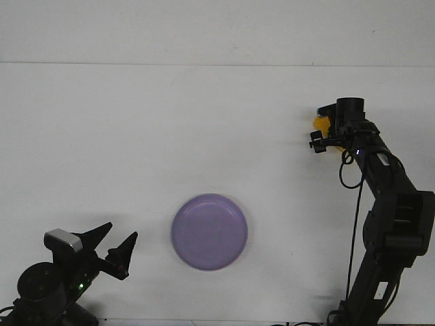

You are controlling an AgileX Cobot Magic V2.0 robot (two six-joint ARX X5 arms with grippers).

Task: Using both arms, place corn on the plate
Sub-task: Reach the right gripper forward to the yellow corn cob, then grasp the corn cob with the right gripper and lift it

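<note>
The lavender plate (209, 231) lies empty on the white table, near the front middle. Only a small yellow-orange part of the corn (319, 123) shows at the far right, just left of my right arm's wrist. My right gripper (331, 128) points down over the corn. Its fingers are hidden by the wrist, so I cannot tell whether they hold the corn. My left gripper (117, 238) is open and empty at the front left, its pointed fingers spread and aimed towards the plate, a short way left of it.
The white table (204, 122) runs back to a wall edge at the far side. The right arm's black links and cable (391, 217) stand along the right edge. The left arm's base (44, 288) sits at the front left corner.
</note>
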